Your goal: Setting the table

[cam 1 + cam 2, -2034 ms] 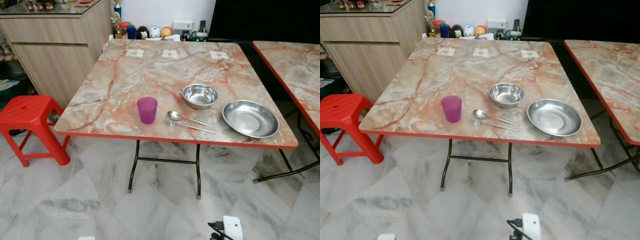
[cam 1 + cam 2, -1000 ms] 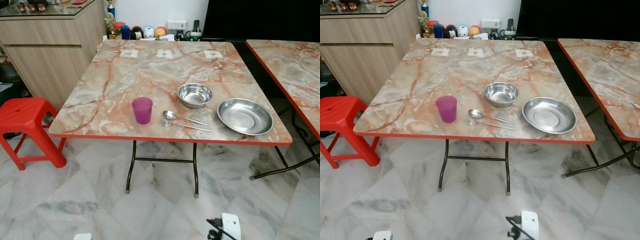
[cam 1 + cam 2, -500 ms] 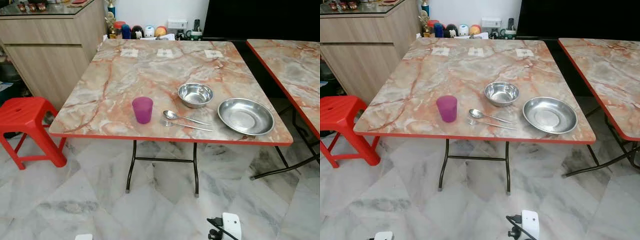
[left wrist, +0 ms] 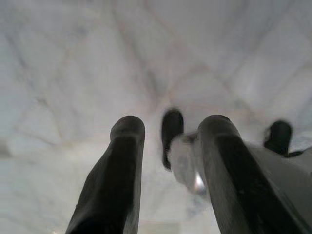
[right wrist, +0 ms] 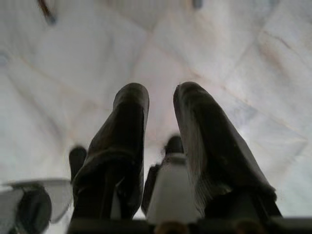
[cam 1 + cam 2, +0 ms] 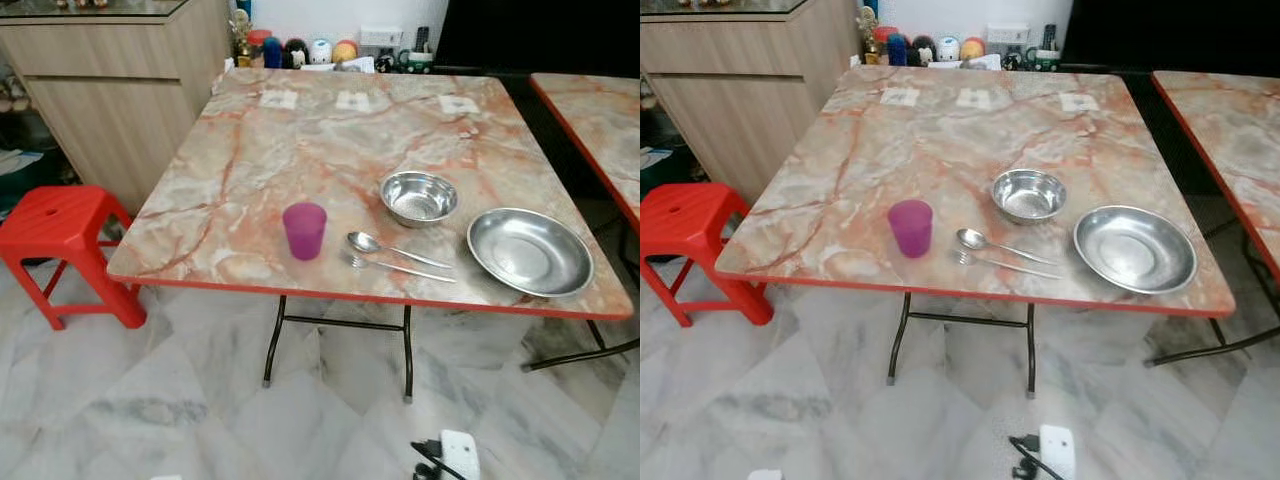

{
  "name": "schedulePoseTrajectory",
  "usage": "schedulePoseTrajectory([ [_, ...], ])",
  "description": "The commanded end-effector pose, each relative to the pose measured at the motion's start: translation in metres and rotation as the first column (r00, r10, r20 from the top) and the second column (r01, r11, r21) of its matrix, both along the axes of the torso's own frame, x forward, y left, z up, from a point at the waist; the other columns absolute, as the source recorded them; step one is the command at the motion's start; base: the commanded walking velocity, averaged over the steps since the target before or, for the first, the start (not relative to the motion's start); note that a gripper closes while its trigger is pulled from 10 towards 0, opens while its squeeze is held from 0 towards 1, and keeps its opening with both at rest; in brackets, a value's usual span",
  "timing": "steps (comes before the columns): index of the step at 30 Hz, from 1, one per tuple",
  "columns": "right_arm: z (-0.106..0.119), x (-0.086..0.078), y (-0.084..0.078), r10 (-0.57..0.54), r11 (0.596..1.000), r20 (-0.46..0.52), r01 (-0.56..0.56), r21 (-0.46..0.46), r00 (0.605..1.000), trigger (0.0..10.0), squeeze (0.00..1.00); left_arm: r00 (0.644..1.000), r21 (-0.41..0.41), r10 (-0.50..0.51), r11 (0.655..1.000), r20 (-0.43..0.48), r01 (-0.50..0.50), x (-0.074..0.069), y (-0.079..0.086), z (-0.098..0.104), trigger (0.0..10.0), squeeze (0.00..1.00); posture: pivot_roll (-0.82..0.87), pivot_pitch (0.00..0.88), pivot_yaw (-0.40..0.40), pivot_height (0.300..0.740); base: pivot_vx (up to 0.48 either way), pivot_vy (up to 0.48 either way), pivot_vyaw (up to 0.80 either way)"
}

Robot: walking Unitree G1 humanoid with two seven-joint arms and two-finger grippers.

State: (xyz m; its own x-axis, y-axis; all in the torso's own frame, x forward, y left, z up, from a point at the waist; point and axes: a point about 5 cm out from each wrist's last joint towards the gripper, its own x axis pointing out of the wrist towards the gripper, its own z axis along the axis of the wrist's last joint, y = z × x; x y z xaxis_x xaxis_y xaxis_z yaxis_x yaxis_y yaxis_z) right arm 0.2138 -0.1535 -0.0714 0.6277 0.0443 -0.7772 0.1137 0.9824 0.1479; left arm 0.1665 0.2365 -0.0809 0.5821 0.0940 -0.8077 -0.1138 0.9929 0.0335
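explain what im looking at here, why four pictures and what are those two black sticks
These come from a humanoid robot about to set a table. The two wide pictures are the two eyes of its head camera, looking down at the same scene. A marble-patterned table carries a purple cup, a spoon and fork lying side by side, a small steel bowl and a wide steel plate. A red stool stands by the table's left side, next to a wooden cabinet.

The other two pictures come from cameras on the robot's wrists. The black sticks are the two fingers of each gripper: left gripper and right gripper. Both arms hang down, pointing at the tiled floor, fingers apart and holding nothing.
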Motion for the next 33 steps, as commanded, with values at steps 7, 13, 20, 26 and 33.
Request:
schedulePoseTrajectory([
  [7, 0.008, 0.013, -0.013, -0.026, 0.999, -0.003, 0.026, -0.030, 1.000, 10.0, 0.00, 1.000, -0.015, 0.000, 1.000, -0.011, -0.001, -0.002, -0.007, -0.003, 10.0, 0.00, 0.11, 0.132, -0.015, 0.740, 0.264, 0.000, 0.00],
  [13, 0.013, 0.021, -0.013, -0.026, 0.999, 0.020, 0.026, -0.033, 0.999, 10.0, 0.00, 1.000, -0.018, -0.003, 1.000, -0.014, 0.003, -0.002, -0.008, -0.003, 10.0, 0.00, 0.11, 0.133, -0.016, 0.740, 0.000, 0.000, 0.00],
  [20, 0.010, 0.017, -0.013, -0.030, 0.999, 0.016, 0.030, -0.034, 0.999, 10.0, 0.00, 1.000, -0.020, 0.000, 1.000, -0.014, 0.000, -0.003, -0.008, -0.004, 10.0, 0.00, 0.11, 0.133, -0.020, 0.740, 0.000, 0.000, 0.00],
  [26, 0.015, 0.022, -0.018, -0.088, 0.995, 0.079, 0.091, -0.035, 0.993, 10.0, 0.00, 1.000, -0.017, 0.003, 1.000, -0.021, -0.003, -0.006, -0.007, -0.005, 10.0, 0.00, 0.11, 0.134, -0.028, 0.740, 0.000, 0.000, 0.00],
  [33, 0.026, 0.033, -0.023, -0.133, 0.990, 0.207, 0.140, -0.020, 0.969, 10.0, 0.00, 1.000, -0.019, 0.004, 1.000, -0.027, -0.004, -0.008, -0.008, -0.006, 10.0, 0.00, 0.08, 0.141, -0.038, 0.740, 0.000, 0.000, 0.00],
])
